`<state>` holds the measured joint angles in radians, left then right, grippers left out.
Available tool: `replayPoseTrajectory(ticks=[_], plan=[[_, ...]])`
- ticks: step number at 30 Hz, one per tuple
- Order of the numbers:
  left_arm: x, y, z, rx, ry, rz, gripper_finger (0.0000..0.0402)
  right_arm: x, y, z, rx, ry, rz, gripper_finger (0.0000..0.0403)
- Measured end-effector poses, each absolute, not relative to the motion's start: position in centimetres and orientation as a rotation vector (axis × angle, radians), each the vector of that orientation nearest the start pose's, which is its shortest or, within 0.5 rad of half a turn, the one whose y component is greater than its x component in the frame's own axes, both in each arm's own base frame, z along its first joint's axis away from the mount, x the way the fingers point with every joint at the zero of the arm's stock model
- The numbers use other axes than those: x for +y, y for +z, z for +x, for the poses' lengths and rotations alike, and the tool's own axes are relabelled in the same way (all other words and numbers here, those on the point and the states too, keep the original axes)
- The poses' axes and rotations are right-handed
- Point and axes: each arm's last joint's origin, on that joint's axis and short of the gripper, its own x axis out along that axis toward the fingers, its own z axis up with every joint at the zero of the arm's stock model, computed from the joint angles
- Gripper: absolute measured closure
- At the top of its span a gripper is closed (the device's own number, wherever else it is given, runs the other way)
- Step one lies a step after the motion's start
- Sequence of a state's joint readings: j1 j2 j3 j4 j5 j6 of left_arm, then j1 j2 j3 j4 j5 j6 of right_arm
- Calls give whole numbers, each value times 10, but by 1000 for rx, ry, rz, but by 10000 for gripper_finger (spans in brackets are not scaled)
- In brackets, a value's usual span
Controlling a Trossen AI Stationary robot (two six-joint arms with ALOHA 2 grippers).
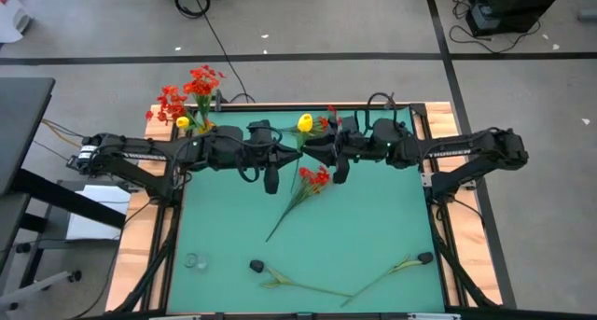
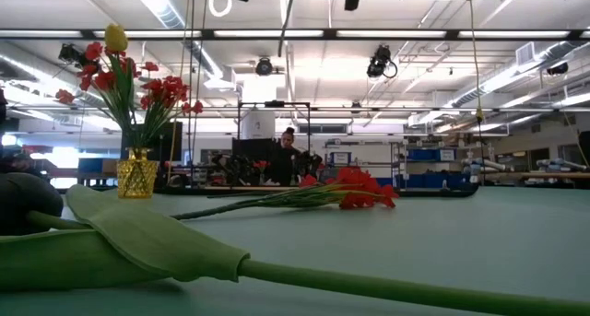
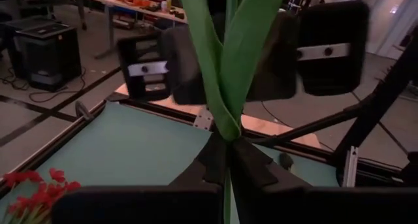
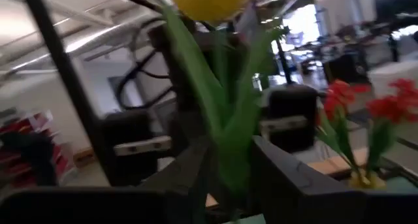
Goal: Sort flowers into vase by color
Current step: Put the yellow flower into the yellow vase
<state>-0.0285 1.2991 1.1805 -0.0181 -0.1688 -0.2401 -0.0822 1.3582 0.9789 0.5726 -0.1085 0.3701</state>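
Meeting mid-table, both grippers share one yellow tulip [image 1: 305,123]: left gripper [image 1: 295,153] clenched on its stem, right gripper [image 1: 310,148] closing around it, apparently a handover toward the vase [image 1: 183,122], far left.

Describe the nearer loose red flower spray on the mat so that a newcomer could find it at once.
Start at the green mat and look to its middle, just below where the two arms meet. The red flower spray lies flat there, its stem slanting down-left. Another on the mat has red blossoms too, but farther back, behind the grippers.

Mid-mat: I see the red spray [image 1: 312,180] lying across it – blocks passage.
Near edge: two stems [image 1: 308,285] – their ends cross.
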Motion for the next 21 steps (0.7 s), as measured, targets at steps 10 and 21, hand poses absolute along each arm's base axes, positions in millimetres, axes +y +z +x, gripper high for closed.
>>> replayPoseTrajectory(ticks=[10,21], plan=[[-4,375,295,127,155,-232,386,-29,357,332,-64,144,318,338],[-2,373,286,193,214,-246,325,-32,366,326,-3,121,300,390]])
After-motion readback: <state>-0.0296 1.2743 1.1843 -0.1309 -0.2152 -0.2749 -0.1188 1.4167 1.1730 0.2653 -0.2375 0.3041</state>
